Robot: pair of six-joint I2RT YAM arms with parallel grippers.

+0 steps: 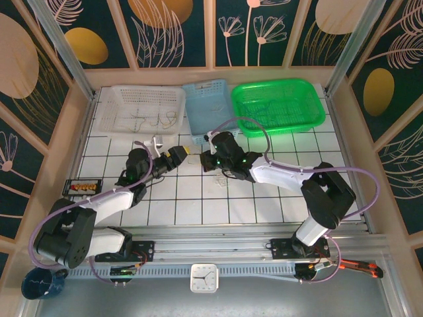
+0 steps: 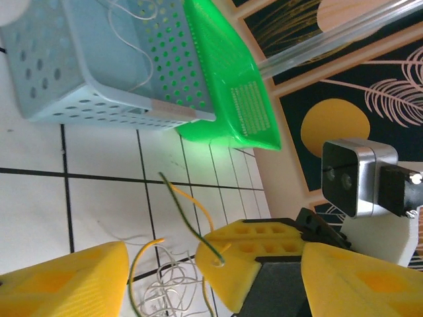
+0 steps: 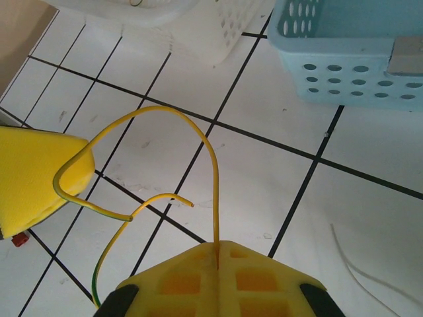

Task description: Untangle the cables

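Progress: partway, by my reading. Thin wires already lie in the white basket point(image 1: 149, 89) and the blue basket point(image 2: 79, 72), both beyond the pincers. The green basket point(image 2: 225, 86) next to them may hold some too, but they are too fine to confirm. Left to do: one yellow-green cable point(image 3: 211, 152) in hand, plus a small tangle of white cables point(image 2: 172, 290) on the tabletop point(image 3: 264, 165) just below the pincer tips.

Right pincer point(image 3: 218, 246): jaws together, clamped on the yellow-green cable, which exits at the seam between the fingertips.
Left pincer point(image 1: 175, 154): jaws apart, facing the right pincer tip to tip, nothing gripped. The cable arches away from the right pincer and bends along the edge of one left finger, apparently touching it.

Materials: the yellow-green cable has smooth insulation and is springy enough to hold an arch. A free end curls beside it. The white cables are finer and lie in limp loops. The fingers are matte yellow plastic with recessed pockets. The baskets are perforated plastic, and the tabletop is white with a black grid.
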